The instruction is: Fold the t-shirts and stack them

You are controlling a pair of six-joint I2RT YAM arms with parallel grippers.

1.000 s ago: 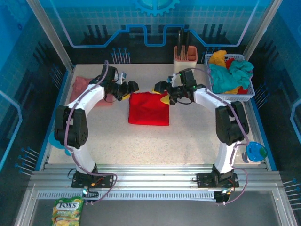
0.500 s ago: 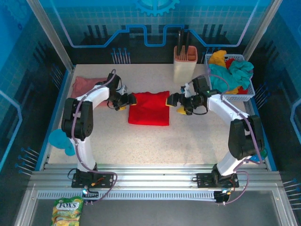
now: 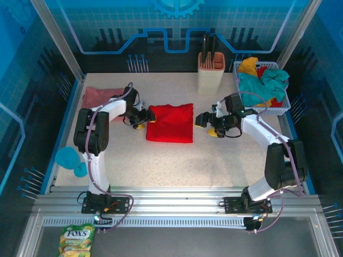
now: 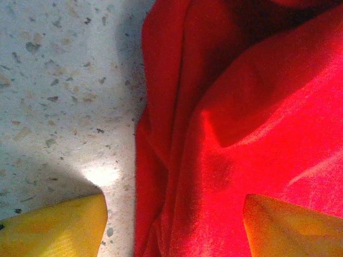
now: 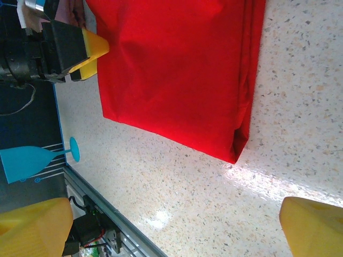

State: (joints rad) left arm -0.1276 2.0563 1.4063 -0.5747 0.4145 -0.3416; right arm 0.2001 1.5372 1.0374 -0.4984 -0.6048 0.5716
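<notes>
Setting: a pale speckled counter [image 3: 177, 160] inside a blue-lit enclosure, with aluminium rails [image 3: 177, 206] along the near edge.
Red t-shirt: and there's the red t-shirt [image 3: 170, 124], folded into a tidy rectangle. It lies flat mid-counter, right between the two tools.
Pink t-shirt: the pink t-shirt [image 3: 96, 96] sits at the back-left of the counter, behind the left arm and apart from the red one.
Left tool: the left tool [image 3: 144, 120] is right at the red shirt's left edge with its jaws apart. The wrist view shows one yellow finger [image 4: 53, 227] down over bare counter and the other [image 4: 292, 227] over red cloth. The shirt's layered edge lies between them, with nothing pinched.
Right tool: the right tool [image 3: 206, 126] sits off the shirt's right side, across a strip of bare counter. Its jaws are spread wide, both yellow fingers [image 5: 313, 227] clear of the cloth and only counter between them.
Fold: in the right wrist view, the red shirt's right edge shows stacked layers.
Basket: a white basket [image 3: 286, 103] sits back-right, heaped with teal, yellow and red cloth.
Holder: a beige holder [image 3: 210, 80] with dark handles stands at back centre.
Left edge: a blue goblet shape [image 3: 67, 158].
Near-left: a sweets bag [image 3: 76, 239] lies in front of the rails.
</notes>
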